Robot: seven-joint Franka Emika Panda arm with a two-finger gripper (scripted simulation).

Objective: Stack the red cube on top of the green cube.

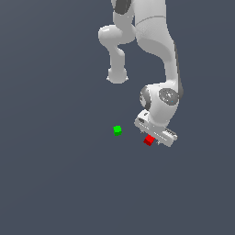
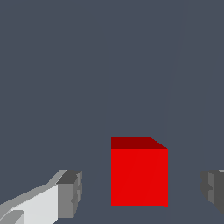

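The hand [image 2: 141, 192] is open around the red cube [image 2: 139, 175]; centre it, close evenly, then lift toward the green cube [image 1: 117, 130].

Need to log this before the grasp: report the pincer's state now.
Pincer: open, holding nothing; its fingers stand on either side of the red cube, with a gap on each side.
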